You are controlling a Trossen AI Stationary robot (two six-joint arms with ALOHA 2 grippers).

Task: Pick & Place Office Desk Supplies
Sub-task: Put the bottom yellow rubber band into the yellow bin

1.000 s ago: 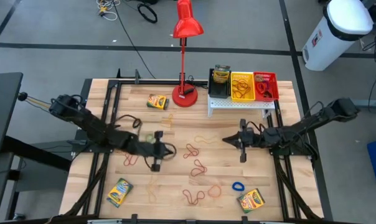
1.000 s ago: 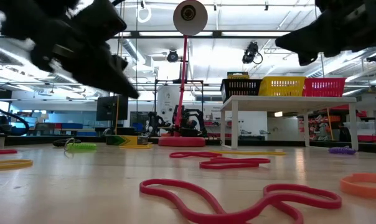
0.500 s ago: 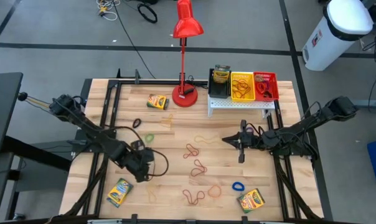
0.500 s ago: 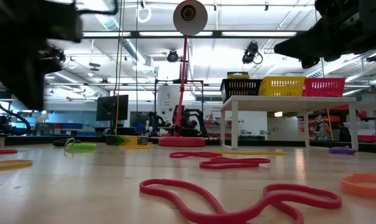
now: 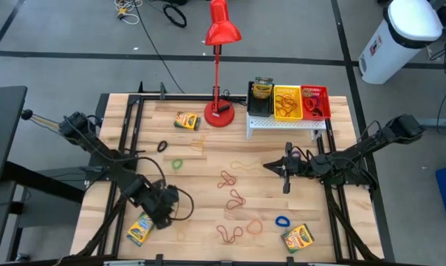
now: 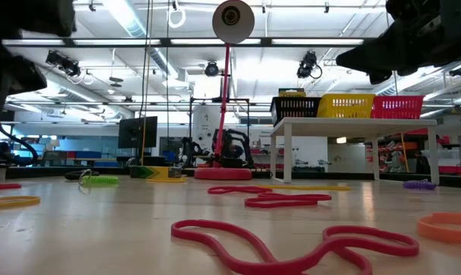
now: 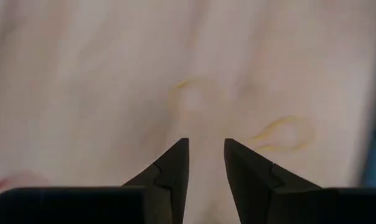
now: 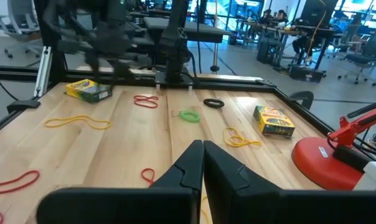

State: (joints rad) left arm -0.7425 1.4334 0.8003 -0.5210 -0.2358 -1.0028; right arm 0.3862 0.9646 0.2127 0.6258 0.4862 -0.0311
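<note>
Pale wood planking is forming the table [image 5: 208, 159], which is being seen from above with clock directions taken from its centre.

Left gripper [image 7: 205, 155]: it is being held low over bare wood at about 8 o'clock, just beside the crayon box [image 5: 139, 228] lying near the front left corner. Its fingers [image 7: 172, 168] are being kept slightly apart with nothing between them; a faint tan band loop [image 7: 280, 132] is lying just beyond the tips.

Right gripper [image 8: 203, 148]: it is being held above the table at about 3 o'clock, its fingers pressed together and empty.

Crayon boxes: a second box [image 5: 187, 120] is lying at 11 o'clock, near the red lamp base [image 5: 220, 114]; a third [image 5: 298, 238] is lying at 5 o'clock by the front edge.

Rubber bands: red loops [image 5: 227, 179] are being left scattered around the centre and towards 6 o'clock, a green loop [image 5: 178, 163] at 9 o'clock, a black loop [image 5: 162, 146] at 10 o'clock, a blue loop [image 5: 282, 221] at 5 o'clock and an orange ring [image 5: 254, 226] just beside it. A large red band [image 6: 284, 244] is lying nearest the low camera.

Mesh bins: the black bin [image 5: 260, 97], yellow bin [image 5: 287, 102] and red bin [image 5: 315, 102] are standing side by side, touching, on a small white stand [image 5: 286, 123] at 1 o'clock. Bands are showing in the yellow and red bins; a crayon box is showing in the black one.
</note>
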